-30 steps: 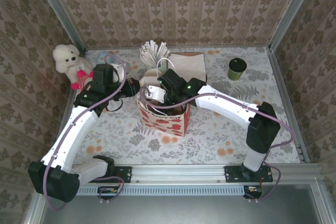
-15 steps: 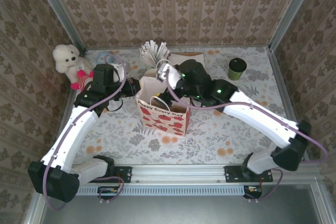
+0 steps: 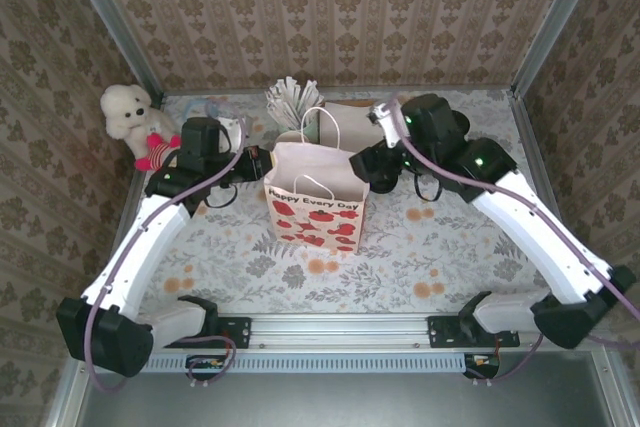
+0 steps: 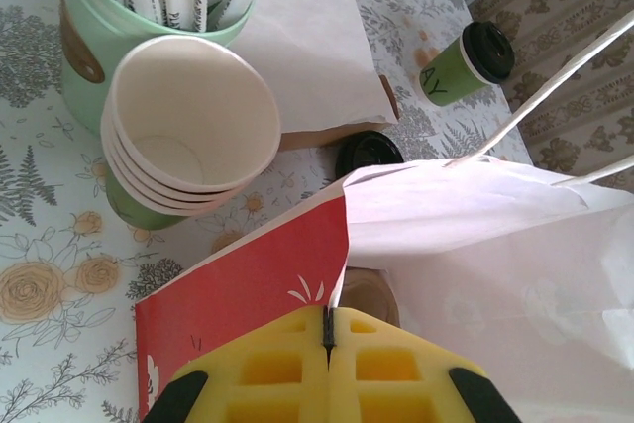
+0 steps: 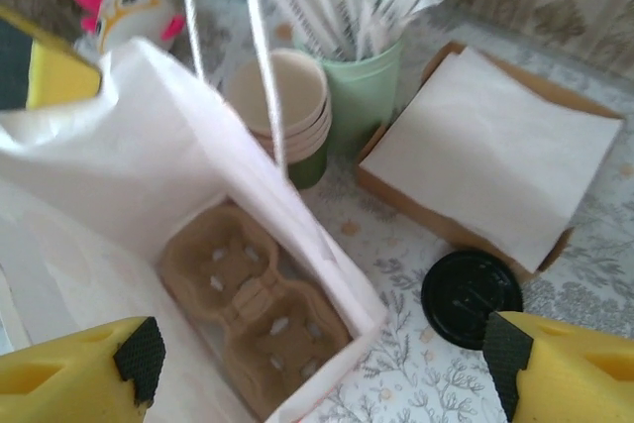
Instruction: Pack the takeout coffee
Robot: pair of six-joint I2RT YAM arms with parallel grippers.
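Note:
The takeout coffee [image 4: 464,64], a small dark green cup with a black top, stands at the far right of the table in the left wrist view. A paper bag [image 3: 315,202] with red hearts stands upright at the table's middle. My left gripper [image 4: 329,322] [image 3: 257,163] is shut on the bag's left rim. My right gripper [image 5: 323,354] [image 3: 370,167] hangs open above the bag's right rim with nothing between its fingers. A brown cup carrier [image 5: 253,299] lies at the bottom of the bag.
Behind the bag stand a stack of cream-lined cups [image 4: 188,136] and a green holder of straws [image 5: 362,86]. A flat black lid [image 5: 471,296] lies beside a brown tray of napkins [image 5: 495,151]. A plush toy [image 3: 130,117] sits at the back left.
My right gripper has come up out of the bag and swung right, away from its opening. The left gripper has kept its hold on the bag's rim.

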